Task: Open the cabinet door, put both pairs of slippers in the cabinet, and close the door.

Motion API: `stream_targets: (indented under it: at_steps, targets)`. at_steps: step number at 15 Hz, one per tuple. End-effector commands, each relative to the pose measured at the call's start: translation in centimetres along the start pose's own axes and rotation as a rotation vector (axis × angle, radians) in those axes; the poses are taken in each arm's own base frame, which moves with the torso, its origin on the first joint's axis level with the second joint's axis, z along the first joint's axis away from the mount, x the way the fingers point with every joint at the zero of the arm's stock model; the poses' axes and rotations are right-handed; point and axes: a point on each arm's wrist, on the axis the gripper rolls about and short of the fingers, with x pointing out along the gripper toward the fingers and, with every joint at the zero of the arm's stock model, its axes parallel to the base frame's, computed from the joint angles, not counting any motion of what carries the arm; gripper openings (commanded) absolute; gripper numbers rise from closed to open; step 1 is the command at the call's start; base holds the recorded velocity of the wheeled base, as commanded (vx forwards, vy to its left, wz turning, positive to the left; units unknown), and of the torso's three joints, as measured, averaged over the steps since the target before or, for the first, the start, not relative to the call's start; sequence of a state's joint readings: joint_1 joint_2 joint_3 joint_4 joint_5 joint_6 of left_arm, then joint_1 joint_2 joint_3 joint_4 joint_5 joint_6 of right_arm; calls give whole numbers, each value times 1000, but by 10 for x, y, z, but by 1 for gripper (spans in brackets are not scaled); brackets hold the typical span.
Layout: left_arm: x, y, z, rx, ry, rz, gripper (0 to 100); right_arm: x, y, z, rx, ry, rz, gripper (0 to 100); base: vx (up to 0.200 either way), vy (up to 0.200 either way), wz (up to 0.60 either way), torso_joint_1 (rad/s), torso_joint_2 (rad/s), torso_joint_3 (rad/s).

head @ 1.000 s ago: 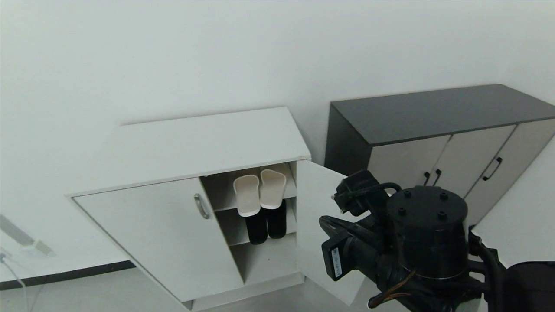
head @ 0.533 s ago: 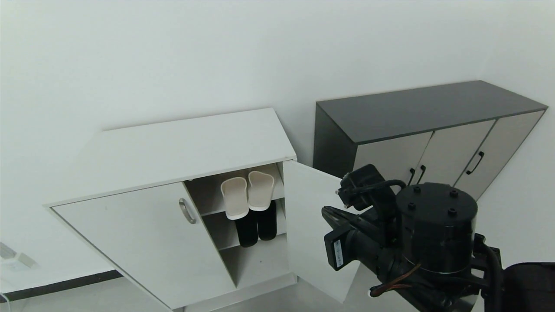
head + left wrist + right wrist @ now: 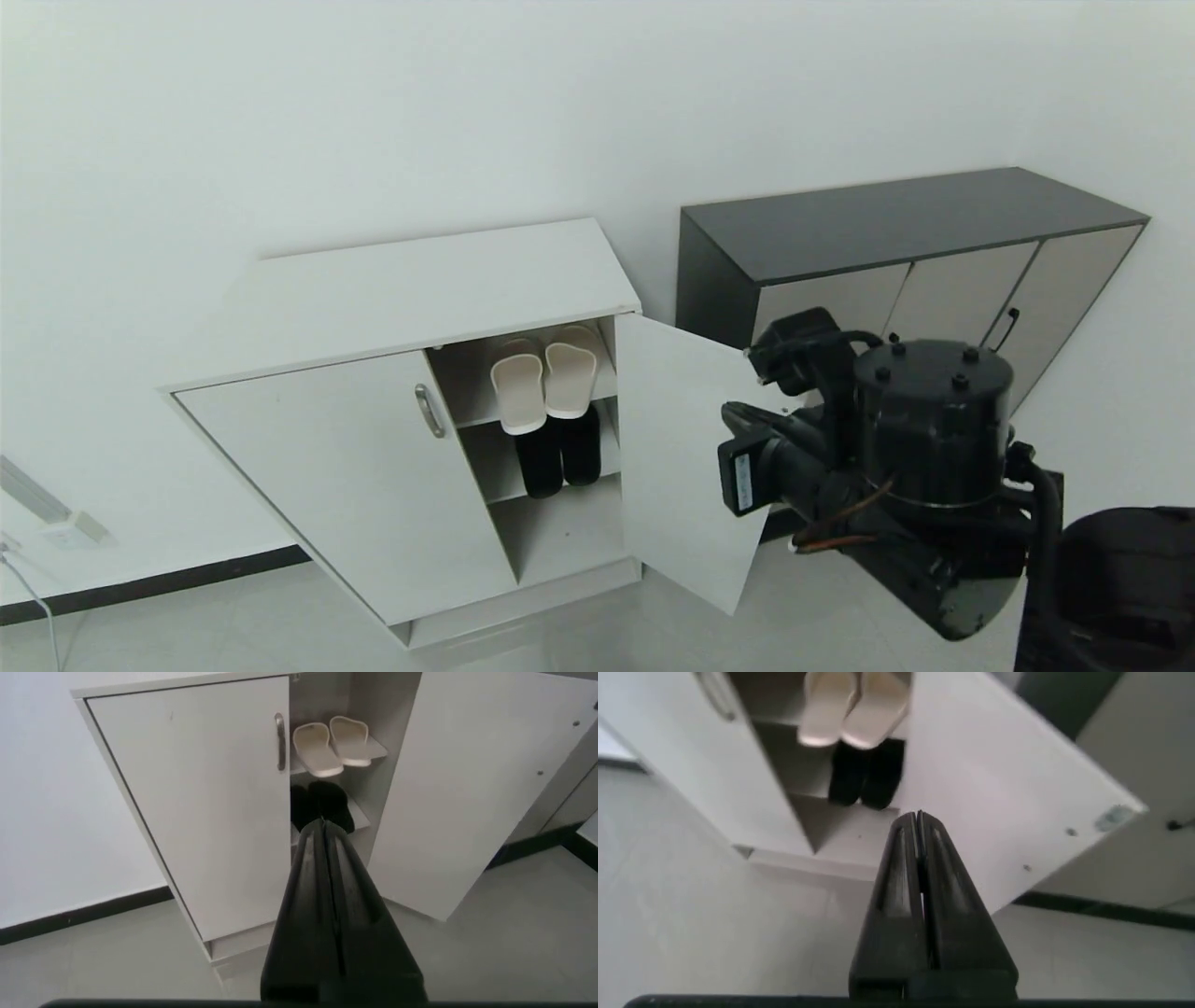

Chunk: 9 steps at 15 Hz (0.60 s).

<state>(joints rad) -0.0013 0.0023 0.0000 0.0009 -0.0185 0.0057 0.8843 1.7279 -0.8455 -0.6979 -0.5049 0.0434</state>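
Slippers, a white pair [image 3: 544, 385] and a black pair [image 3: 560, 459], are sitting on shelves in the cabinet [image 3: 420, 289] at frame centre, so seemingly only closing is remaining. Right of centre the door [image 3: 686, 457] is hanging open. The left fingers [image 3: 313, 863] and right fingers [image 3: 901, 854] are pressing together, empty, probably readied for pushing.

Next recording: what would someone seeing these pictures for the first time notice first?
The white cabinet stands with its right door swung open, showing cream slippers on the upper shelf and black slippers on the shelf below. The left gripper and the right gripper are both shut and empty, in front of the opening.
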Motion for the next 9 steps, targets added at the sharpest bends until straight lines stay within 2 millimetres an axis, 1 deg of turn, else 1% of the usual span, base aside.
stream_targets:
  at_steps: [1, 4, 5, 6, 7, 9]
  targets:
    - [0, 0, 0, 0, 1, 0, 0, 23, -30, 20, 67, -9, -124, 0, 0, 0, 0, 0, 0, 0]
    - [0, 0, 0, 0, 1, -2, 0, 53, -57, 27, 137, 24, -231, 0, 0, 0, 0, 0, 0, 0]
    - [0, 0, 0, 0, 1, 0, 0, 61, -64, 26, 152, 31, -246, 0, 0, 0, 0, 0, 0, 0]
    - [0, 0, 0, 0, 1, 0, 0, 64, -66, 25, 157, 34, -248, 0, 0, 0, 0, 0, 0, 0]
    - [0, 0, 0, 0, 1, 0, 0, 72, -76, 21, 163, 46, -251, 0, 0, 0, 0, 0, 0, 0]
    - [0, 0, 0, 0, 1, 0, 0, 82, -86, 14, 167, 62, -261, 0, 0, 0, 0, 0, 0, 0]
